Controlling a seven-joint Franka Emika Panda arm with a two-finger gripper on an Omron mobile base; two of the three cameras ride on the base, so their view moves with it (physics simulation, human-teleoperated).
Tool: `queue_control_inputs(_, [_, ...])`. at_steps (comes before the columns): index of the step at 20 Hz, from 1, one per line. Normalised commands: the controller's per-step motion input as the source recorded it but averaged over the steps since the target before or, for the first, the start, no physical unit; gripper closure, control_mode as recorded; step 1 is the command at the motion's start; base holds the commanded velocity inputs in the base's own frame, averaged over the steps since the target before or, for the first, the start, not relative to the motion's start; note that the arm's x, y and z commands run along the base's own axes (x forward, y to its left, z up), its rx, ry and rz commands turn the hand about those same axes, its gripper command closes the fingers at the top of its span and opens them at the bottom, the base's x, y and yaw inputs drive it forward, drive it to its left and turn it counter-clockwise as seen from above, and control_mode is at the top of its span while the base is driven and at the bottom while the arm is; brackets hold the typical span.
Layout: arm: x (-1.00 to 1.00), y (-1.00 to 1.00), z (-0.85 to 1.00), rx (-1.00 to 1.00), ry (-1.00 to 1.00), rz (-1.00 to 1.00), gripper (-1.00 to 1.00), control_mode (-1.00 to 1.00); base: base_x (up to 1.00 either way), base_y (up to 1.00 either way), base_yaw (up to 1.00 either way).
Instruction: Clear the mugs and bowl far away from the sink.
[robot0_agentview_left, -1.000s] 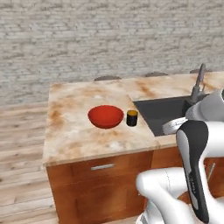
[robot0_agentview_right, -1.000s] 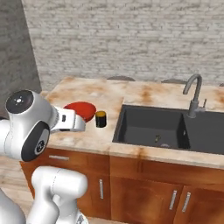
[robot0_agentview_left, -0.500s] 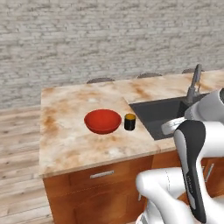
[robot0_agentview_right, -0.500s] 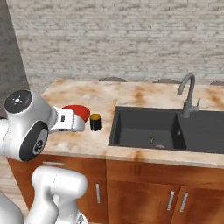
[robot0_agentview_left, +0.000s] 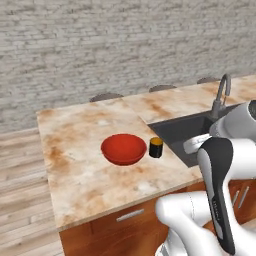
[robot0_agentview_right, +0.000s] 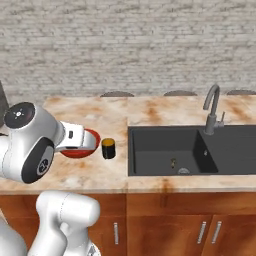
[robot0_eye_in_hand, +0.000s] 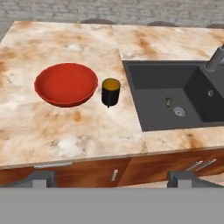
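Grey brick (robot0_agentview_left: 125, 45) backs a marble counter (robot0_agentview_left: 80, 170) set on brown wood cabinets (robot0_agentview_right: 165, 220), with wood flooring (robot0_agentview_left: 20, 200) off to one side. On the counter lies the red bowl (robot0_agentview_left: 123, 148), upright and wide, and just beside it, on the side toward the sink (robot0_agentview_right: 170, 150), stands the black mug (robot0_agentview_left: 156, 147); in the hand view its orange inside shows at the top, and the mug (robot0_eye_in_hand: 111, 92) looks to be very near the bowl (robot0_eye_in_hand: 66, 84), though I cannot tell whether they touch. The mug stands between the bowl and the near edge of the basin, on the marble, not in the basin. The sink (robot0_eye_in_hand: 175, 96) is a dark recess with a round drain (robot0_eye_in_hand: 178, 112) on its floor and a small dark item (robot0_eye_in_hand: 168, 102) near it, too small to name. A curved grey faucet (robot0_agentview_right: 212, 107) rises at the back rim.

The gripper (robot0_eye_in_hand: 113, 178) is released, its two dark fingertips (robot0_eye_in_hand: 41, 178) standing wide apart at the bottom of the hand view with nothing between them. It hangs over the counter's front edge, well apart from bowl and mug. In the right base view the white arm partly covers the bowl (robot0_agentview_right: 86, 145).
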Motion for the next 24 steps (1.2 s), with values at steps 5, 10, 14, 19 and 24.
queue_control_inputs(5, [0.00, 0.00, 0.00, 0.00, 0.00, 0.00, -1.00, 1.00, 0.04, 0.02, -0.03])
queue_control_inputs(10, [0.00, 0.00, 0.00, 0.00, 0.00, 0.00, -1.00, 1.00, 0.08, 0.00, 0.10])
queue_control_inputs(14, [0.00, 0.00, 0.00, 0.00, 0.00, 0.00, -1.00, 1.00, 0.22, 0.00, 0.29])
queue_control_inputs(19, [0.00, 0.00, 0.00, 0.00, 0.00, 0.00, -1.00, 1.00, 0.28, 0.01, 0.30])
queue_control_inputs(24, [0.19, 0.09, -0.26, 0.05, 0.05, -0.01, -1.00, -1.00, 0.05, 0.01, 0.03])
